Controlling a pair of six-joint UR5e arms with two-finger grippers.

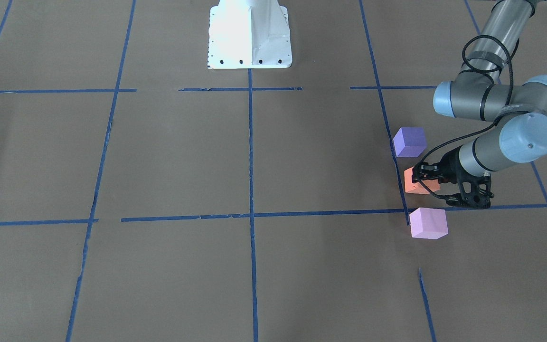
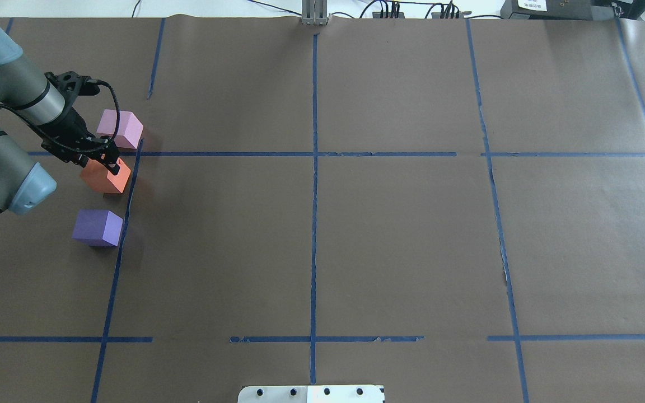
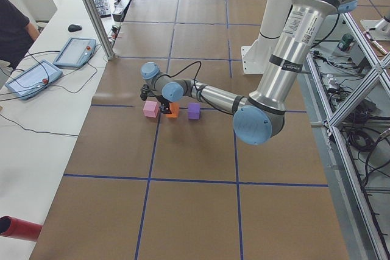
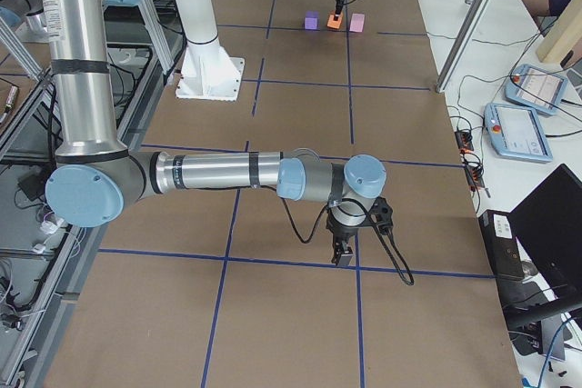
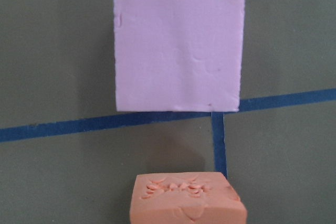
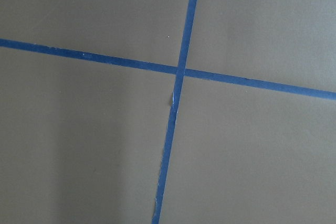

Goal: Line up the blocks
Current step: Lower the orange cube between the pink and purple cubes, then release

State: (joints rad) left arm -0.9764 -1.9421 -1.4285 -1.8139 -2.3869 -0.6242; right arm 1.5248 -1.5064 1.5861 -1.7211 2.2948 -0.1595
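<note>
Three blocks stand in a row beside a blue tape line at my left: purple block, orange block, pink block. My left gripper reaches down onto the orange block and looks closed on its top; I cannot tell whether the block rests on the paper. The left wrist view shows the dented orange block at the bottom and the pink block beyond it, with no fingers in frame. My right gripper shows only in the exterior right view; it is empty, but I cannot tell whether it is open or closed.
Brown paper with a grid of blue tape lines covers the table. The white robot base plate stands at the robot's edge. The right wrist view shows only a tape crossing. Operator tablets lie past the table's far edge.
</note>
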